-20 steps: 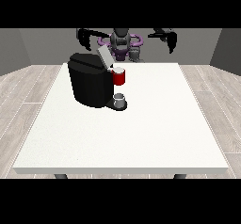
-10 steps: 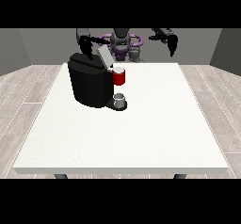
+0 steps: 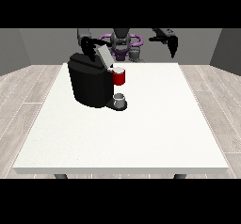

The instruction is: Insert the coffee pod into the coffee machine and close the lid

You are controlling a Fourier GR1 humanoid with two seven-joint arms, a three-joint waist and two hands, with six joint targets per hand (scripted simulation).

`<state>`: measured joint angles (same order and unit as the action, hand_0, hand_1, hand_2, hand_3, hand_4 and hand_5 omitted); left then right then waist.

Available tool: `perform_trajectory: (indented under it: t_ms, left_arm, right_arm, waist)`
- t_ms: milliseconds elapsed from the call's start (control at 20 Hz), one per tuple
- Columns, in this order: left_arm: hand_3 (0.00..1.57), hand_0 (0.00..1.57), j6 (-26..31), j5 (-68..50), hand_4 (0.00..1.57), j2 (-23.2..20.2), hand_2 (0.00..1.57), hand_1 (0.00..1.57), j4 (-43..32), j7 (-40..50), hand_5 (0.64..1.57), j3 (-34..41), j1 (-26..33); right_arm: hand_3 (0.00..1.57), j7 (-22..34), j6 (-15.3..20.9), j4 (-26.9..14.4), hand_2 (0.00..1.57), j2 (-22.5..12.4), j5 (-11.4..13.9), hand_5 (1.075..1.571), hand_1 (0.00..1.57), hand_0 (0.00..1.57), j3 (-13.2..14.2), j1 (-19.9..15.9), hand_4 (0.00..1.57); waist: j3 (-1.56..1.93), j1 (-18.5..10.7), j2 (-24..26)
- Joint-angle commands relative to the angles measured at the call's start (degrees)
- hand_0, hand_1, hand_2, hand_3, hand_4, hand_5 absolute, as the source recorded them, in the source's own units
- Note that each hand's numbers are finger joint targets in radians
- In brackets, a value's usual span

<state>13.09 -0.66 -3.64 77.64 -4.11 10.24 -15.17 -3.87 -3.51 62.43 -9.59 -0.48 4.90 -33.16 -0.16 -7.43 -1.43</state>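
- We see a large white rectangular table (image 3: 141, 133) filling most of the front view, with a grey wood-patterned floor around it.
- On the table's far left part stands a bulky black coffee machine (image 3: 89, 84), its grey lid (image 3: 104, 57) tilted up and open.
- Behind the far edge we see the robot's grey and purple torso (image 3: 121, 42), small at the top of the view.
- The black hand at the view's right (image 3: 172, 45) hangs in the air above the far right of the table, well apart from the machine; its fingers point downward and look relaxed, holding nothing.
- The black hand at the view's left (image 3: 88, 46) is just behind the raised lid, above the machine's top; we cannot tell how its fingers lie.
- A red thing at the machine (image 3: 119, 76) sits at the machine's front.
- A small grey thing (image 3: 120, 98) rests on the machine's base below the red one; we cannot tell whether it is the pod.
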Motion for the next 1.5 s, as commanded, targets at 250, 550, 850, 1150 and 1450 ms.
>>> perform_trajectory:
  t_ms: [250,550,850,1150,1450]
  left_arm:
    - [0.00,0.00,-0.71,0.19,0.00,-1.41,0.00,0.00,1.90,-1.70,1.571,-0.86,0.27]
    - [0.00,0.00,-1.58,-1.81,0.00,-2.54,0.00,0.00,1.77,2.45,1.571,0.38,-0.60]
    - [0.00,0.00,-2.47,-1.31,0.00,-1.91,0.00,0.00,-0.16,-0.02,1.571,-0.10,-0.28]
    - [0.00,0.00,-2.86,-0.37,0.19,-2.54,0.00,0.00,-1.15,-0.57,1.571,-0.21,-2.01]
    - [0.00,0.00,-2.68,-0.59,0.18,-2.53,0.00,0.00,-0.69,-1.39,1.571,-0.60,-2.86]
  right_arm:
    - [0.00,-0.77,-0.28,-4.69,0.00,-0.54,0.40,1.571,0.00,0.00,1.43,-6.37,0.00]
    - [0.00,0.94,-0.25,-4.63,0.00,1.45,2.31,1.571,0.00,0.00,-1.27,-5.92,0.00]
    - [0.00,0.69,0.82,-4.28,0.00,2.59,4.00,1.571,0.00,0.00,-2.61,-9.10,0.21]
    - [0.00,1.04,3.30,-3.05,0.00,3.83,7.66,1.571,0.00,0.00,-6.04,-10.95,0.12]
    - [0.00,3.91,4.35,-2.70,0.00,1.78,7.13,1.571,0.00,0.00,-4.07,-16.06,0.12]
  waist:
    - [0.16,-1.41,-4.24]
    - [0.16,0.63,-1.64]
    - [0.15,0.36,-2.37]
    - [0.15,-0.62,-4.19]
    - [0.15,-3.23,-5.71]
